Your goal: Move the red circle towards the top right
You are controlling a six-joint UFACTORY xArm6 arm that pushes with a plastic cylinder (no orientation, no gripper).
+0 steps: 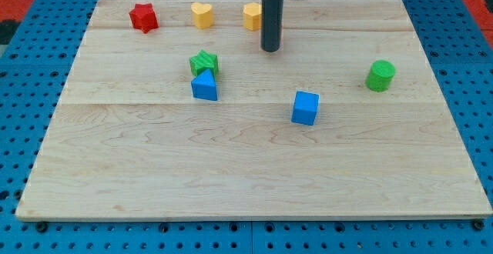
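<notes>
My rod comes down from the view's top centre and my tip (270, 49) rests on the wooden board (246, 169) in its upper middle. The red circle is almost wholly hidden behind the rod; only a thin red sliver (280, 34) shows at the rod's right edge, just above the tip. A yellow block (251, 15), its shape unclear, sits right against the rod's left side, partly covered by it.
A red star (143, 17) and a yellow heart (202, 14) lie along the board's top left. A green star (204, 61) touches a blue triangle (204, 85) left of centre. A blue cube (305, 107) sits at centre, a green cylinder (380, 75) at right.
</notes>
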